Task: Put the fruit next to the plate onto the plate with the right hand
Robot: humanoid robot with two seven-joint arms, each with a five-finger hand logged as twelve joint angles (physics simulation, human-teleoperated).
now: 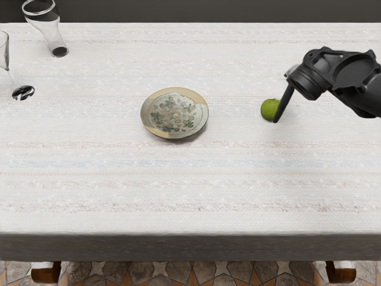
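Though close beside the green fruit (269,109), not yet closed on it: right hand (309,77) in from the right edge, hanging above and just right of it, with one finger (283,106) stretched straight down against the fruit's right flank, touching or nearly so; cannot tell which. No digits round the left or near side, so judged spread and holding nothing. Resting on the tablecloth (190,196), well right of the plate (145,114), roughly level with its centre, bare cloth between. Round, so no long axis to line up with; any angle of approach as good as another. Crucial for the coming move: lying left of and below the palm, on the plate side of that lowered finger. Probably calls for dropping the palm over the top and bringing opposing digits round to the left face before squeezing, then lifting and carrying left. Risk, as a guess: nudging from the right alone and rolling it across the cloth instead of picking it up. Far nearer to the right arm; left arm nowhere in view. Tall glass (47,30) and stemmed glass (22,92) at the far left corner, well apart from that path.
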